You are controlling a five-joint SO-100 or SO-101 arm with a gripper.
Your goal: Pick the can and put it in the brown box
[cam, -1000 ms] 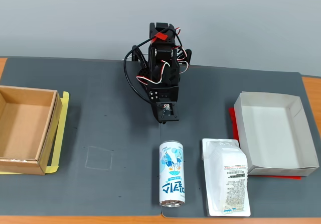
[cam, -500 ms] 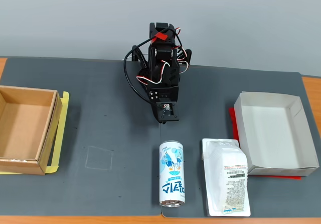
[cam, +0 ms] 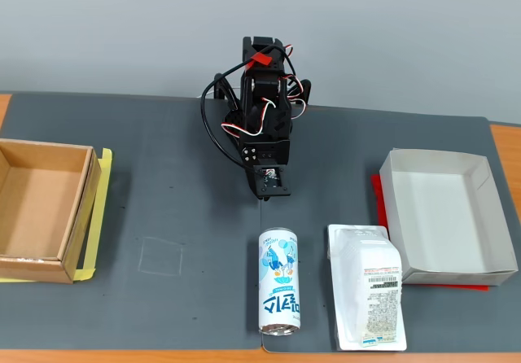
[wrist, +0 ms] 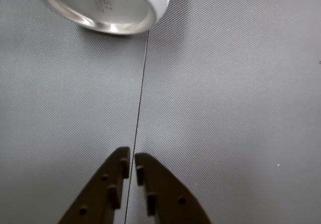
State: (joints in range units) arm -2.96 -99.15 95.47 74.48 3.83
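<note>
Fixed view, left to right:

- Brown box point(cam: 42, 208): open and empty, at the left edge of the desk point(cam: 179, 216), resting on a yellow sheet point(cam: 96, 225).
- Faint square outline point(cam: 160, 256): marked on the dark desk mat, between box and can.
- Arm point(cam: 264, 111): black, red clip on top, folded low at the rear centre of the desk. Gripper point(cam: 266, 192) pointing down toward the mat, just behind the can. In the wrist view, gripper point(wrist: 132, 159) pressed nearly together, only a thin slit between the two dark tips, nothing pinched; thin seam in the mat point(wrist: 140, 93) running up from that slit.
- Can point(cam: 279, 280): lying on its side near the front edge, centre, silver end toward the camera, far from the brown box. In the wrist view, silver end of the can point(wrist: 108, 5) at the top left, clear of the tips.
- White wrapped package point(cam: 368, 286): flat, barcode label up, just beside the can on its right.
- White paper tray point(cam: 444, 216): empty, at the right, on a red sheet point(cam: 377, 196).
</note>
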